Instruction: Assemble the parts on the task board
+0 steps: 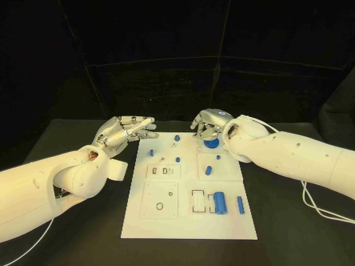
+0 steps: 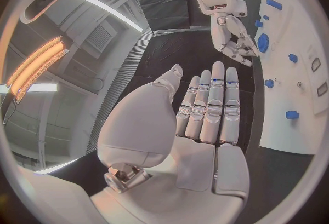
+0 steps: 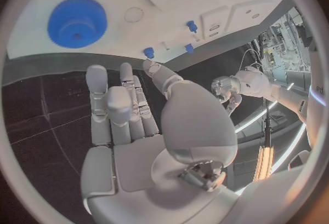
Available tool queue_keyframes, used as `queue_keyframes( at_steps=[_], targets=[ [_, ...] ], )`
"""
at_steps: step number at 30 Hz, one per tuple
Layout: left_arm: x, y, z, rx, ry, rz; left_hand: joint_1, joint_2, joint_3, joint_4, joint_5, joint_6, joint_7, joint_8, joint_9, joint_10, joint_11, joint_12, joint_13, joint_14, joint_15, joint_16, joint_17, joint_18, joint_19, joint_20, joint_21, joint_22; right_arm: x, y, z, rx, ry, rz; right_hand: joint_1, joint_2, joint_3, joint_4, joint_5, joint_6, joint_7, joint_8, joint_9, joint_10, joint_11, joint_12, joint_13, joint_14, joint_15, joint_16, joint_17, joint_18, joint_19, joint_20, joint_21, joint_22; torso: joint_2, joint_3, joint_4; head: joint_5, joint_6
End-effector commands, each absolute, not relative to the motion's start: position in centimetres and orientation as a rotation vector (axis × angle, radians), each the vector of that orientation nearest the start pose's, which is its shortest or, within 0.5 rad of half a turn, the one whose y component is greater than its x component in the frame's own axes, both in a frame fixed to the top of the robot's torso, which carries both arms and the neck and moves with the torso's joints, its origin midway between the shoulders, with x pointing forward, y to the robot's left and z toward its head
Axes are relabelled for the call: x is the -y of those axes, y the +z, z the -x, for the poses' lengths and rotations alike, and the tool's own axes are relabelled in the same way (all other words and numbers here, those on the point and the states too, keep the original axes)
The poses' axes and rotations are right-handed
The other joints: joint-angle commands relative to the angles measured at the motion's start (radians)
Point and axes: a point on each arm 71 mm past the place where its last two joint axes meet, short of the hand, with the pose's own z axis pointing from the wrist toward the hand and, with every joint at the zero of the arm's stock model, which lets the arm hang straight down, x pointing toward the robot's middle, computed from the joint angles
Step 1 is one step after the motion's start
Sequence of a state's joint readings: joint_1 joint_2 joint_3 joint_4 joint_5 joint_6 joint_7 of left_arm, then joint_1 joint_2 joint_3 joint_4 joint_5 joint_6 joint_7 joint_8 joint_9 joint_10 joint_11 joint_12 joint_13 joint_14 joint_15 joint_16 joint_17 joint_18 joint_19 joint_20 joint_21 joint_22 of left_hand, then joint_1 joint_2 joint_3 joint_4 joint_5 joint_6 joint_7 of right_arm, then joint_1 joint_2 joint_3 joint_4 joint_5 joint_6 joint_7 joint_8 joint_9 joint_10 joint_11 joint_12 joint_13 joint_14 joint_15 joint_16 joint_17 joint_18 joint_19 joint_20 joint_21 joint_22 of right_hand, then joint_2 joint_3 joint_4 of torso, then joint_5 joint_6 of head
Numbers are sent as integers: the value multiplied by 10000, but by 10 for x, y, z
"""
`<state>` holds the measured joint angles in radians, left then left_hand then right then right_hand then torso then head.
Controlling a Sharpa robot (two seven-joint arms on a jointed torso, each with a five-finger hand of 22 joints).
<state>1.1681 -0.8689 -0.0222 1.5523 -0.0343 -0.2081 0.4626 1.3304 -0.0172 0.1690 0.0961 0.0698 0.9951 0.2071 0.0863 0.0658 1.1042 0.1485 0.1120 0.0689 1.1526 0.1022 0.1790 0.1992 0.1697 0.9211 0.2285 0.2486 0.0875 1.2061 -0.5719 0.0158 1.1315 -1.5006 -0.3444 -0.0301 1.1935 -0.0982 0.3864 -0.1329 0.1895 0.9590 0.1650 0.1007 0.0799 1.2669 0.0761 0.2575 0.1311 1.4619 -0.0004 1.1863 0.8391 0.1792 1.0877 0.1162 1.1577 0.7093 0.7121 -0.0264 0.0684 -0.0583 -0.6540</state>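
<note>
The white task board (image 1: 189, 219) lies in the middle of the black table. A round blue disc (image 1: 211, 143) sits near its far edge; the right wrist view shows the disc (image 3: 77, 21) past my fingertips. My right hand (image 1: 209, 123) hovers just behind the disc with partly bent fingers (image 3: 98, 103), and it holds nothing. My left hand (image 1: 130, 130) hangs off the board's far left corner, fingers (image 2: 209, 103) stretched out and empty. Small blue pegs (image 1: 177, 159) stand on the board's far half. A thick blue cylinder (image 1: 220, 202) and a thin one (image 1: 241, 205) lie near the front right.
White plates with slots and holes (image 1: 160, 200) are set into the board's left and middle. A pale cable (image 1: 321, 208) trails under my right arm. Bare black table (image 1: 305, 238) surrounds the board on all sides.
</note>
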Motion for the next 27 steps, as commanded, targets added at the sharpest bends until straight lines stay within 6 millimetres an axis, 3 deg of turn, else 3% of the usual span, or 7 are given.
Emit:
queue_keyframes(
  at_steps=[1, 2, 5, 7, 9, 20, 27],
  targets=[
    [-209, -180, -476, -14297, -16992, 10345, 48, 85, 6, -75, -25, 38, 61, -30, -5, 39, 56, -37, -5, 26, 65, -51, 15, 152, 63, -18, -32, -13, 191, -176, -552, -15779, 6197, -4, -79, -195, -342, 85, 47, 112, -240, 29, -10, 876, -294, 822, 561, 176, -267, 444, 662, -257, 447, -265, 345, 584, -12, 11, -93, -48, 29],
    [-209, -181, -476, -14320, -16971, 10355, 53, 88, 12, -81, -24, 38, 60, -32, -5, 40, 54, -39, -5, 27, 65, -54, 16, 152, 64, -18, -34, -14, 198, -176, -551, -15968, 6156, -199, 20, -179, -539, 204, 158, 132, -327, 2, -44, 836, -422, 1397, 1149, 236, -407, 677, 965, -306, 620, -456, 467, 742, -13, 15, -104, -64, 44],
    [-211, -182, -475, -14359, -16963, 10359, 68, 98, 30, -100, -22, 43, 59, -38, -5, 44, 52, -47, -5, 30, 64, -65, 22, 152, 69, -19, -40, -20, 217, -177, -547, -16585, 5907, -634, -76, -328, -1078, 437, 265, -128, -332, -120, -100, 1592, -374, 5166, 5040, 494, -361, 1662, 2670, -441, 1017, -436, 825, 1392, -14, 18, -132, -63, 47],
    [-211, -183, -475, -14355, -16981, 10347, 80, 106, 45, -114, -22, 43, 57, -43, -5, 46, 51, -54, -6, 31, 63, -73, 26, 152, 71, -19, -45, -24, 224, -178, -546, -16792, 5736, -710, 457, -135, -1892, 823, 359, -129, -228, 106, 36, 471, -180, 9081, 9435, 442, -236, 2325, 3639, -533, 1112, -232, 1015, 1619, 3, 35, -157, -34, 63],
    [-211, -183, -475, -14356, -16995, 10339, 90, 114, 61, -127, -21, 44, 53, -48, -5, 48, 49, -60, -6, 33, 62, -80, 30, 152, 73, -20, -50, -28, 230, -180, -546, -17004, 5531, -800, 273, -59, -2122, 1074, 302, -483, -125, -34, -50, 1228, -134, 10192, 10668, 540, -145, 2572, 4194, -479, 1131, -251, 1055, 1698, 5, 44, -157, -49, 79],
    [-208, -184, -476, -14396, -17105, 10302, 96, 122, 73, -135, -21, 45, 53, -52, -6, 49, 48, -66, -7, 34, 61, -87, 33, 152, 76, -21, -54, -31, 236, -187, -552, -17611, 4828, -651, 385, -82, -2733, 1460, 398, -852, 5, -42, -113, 1610, -14, 11016, 11735, 628, -34, 2860, 4770, -483, 1195, -136, 1116, 1755, -15, 6, -108, -95, -10],
    [-206, -184, -476, -14430, -17146, 10295, 99, 126, 79, -141, -21, 45, 53, -54, -6, 50, 48, -69, -7, 36, 61, -90, 35, 152, 78, -21, -56, -33, 228, -192, -555, -18121, 4712, -310, 495, -106, -2918, 1566, 464, -950, 40, -38, -113, 1678, 22, 11163, 11944, 639, 3, 2912, 4874, -491, 1219, -100, 1137, 1794, -8, 18, -86, -122, -23]
  ],
)
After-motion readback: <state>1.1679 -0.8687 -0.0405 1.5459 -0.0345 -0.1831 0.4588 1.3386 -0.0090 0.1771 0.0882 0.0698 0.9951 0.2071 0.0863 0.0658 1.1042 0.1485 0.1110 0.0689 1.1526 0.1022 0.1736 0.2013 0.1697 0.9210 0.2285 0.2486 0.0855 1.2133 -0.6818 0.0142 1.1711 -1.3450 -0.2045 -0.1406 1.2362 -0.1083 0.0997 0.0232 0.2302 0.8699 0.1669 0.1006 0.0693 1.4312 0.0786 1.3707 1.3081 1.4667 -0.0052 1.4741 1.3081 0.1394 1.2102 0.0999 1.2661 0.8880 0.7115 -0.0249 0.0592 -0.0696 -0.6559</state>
